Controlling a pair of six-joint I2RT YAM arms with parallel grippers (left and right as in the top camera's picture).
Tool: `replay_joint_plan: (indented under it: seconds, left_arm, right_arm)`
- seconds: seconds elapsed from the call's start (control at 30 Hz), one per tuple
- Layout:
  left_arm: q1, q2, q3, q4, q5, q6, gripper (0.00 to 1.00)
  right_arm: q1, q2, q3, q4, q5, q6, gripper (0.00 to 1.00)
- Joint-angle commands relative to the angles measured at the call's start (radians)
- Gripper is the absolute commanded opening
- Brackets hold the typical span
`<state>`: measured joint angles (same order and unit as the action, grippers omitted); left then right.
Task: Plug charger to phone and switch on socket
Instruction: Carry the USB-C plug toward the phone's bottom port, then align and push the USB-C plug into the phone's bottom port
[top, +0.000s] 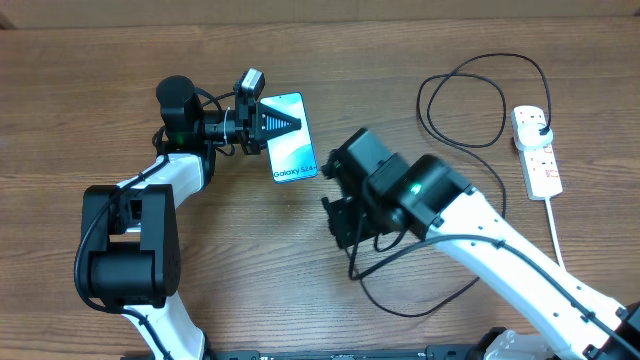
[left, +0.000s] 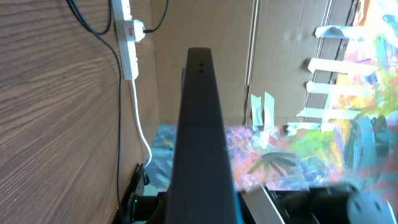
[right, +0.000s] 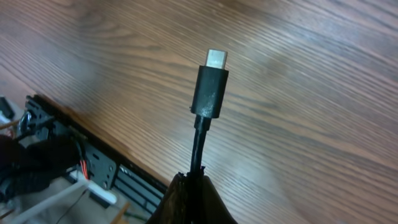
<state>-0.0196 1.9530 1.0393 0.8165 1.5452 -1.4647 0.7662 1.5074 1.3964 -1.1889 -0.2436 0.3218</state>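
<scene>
Charger (right: 210, 93) tip juts from the clenched right gripper (right: 190, 190), just right of the phone (top: 292, 155); its plug (top: 537, 122) sits in the socket (top: 540, 160), well to the phone's right. Left gripper (top: 288, 122), rolled on its side, reaches in from the phone's left and grips it

Overhead top-down, wrists close, socket (top: 537, 150) (left: 129, 50) shared

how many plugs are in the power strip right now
1. The white charger plug sits in the power strip at the end opposite its white cord. The remaining outlets look empty in the overhead view, though detail is small.
</scene>
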Motion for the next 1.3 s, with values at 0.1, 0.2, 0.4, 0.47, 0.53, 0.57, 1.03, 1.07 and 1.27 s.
replay_joint_plan:
  seconds: [0.1, 0.2, 0.4, 0.47, 0.53, 0.57, 1.03, 1.07, 1.27]
  left_arm:
    - [-0.002, 0.005, 0.018, 0.008, -0.079, 0.006, 0.04]
    - [-0.003, 0.005, 0.018, 0.008, -0.08, 0.006, 0.04]
    - [-0.019, 0.005, 0.018, 0.008, -0.078, 0.006, 0.04]
    - [-0.026, 0.005, 0.018, 0.008, -0.078, 0.006, 0.04]
    - [-0.032, 0.005, 0.018, 0.008, -0.077, 0.005, 0.04]
    - [-0.034, 0.005, 0.018, 0.008, -0.077, 0.005, 0.04]
    - [-0.04, 0.005, 0.018, 0.008, -0.02, -0.033, 0.05]
    - [-0.038, 0.005, 0.018, 0.008, -0.018, -0.033, 0.04]
    - [-0.033, 0.005, 0.018, 0.007, -0.013, -0.045, 0.04]
  right_arm:
    - [0.07, -0.026, -0.002, 0.056, 0.119, 0.121, 0.04]
    - [0.069, -0.026, -0.002, 0.091, 0.119, 0.121, 0.04]
    - [0.07, -0.026, -0.002, 0.162, 0.116, 0.12, 0.04]
    - [0.069, -0.026, -0.002, 0.167, 0.116, 0.12, 0.04]
    - [0.07, -0.026, -0.002, 0.166, 0.116, 0.119, 0.04]
    - [0.07, -0.026, -0.002, 0.166, 0.116, 0.119, 0.04]
    - [0.069, -0.026, -0.002, 0.164, 0.116, 0.12, 0.04]
    - [0.069, -0.026, -0.002, 0.163, 0.116, 0.12, 0.04]
    - [0.069, -0.026, -0.002, 0.145, 0.115, 0.12, 0.04]
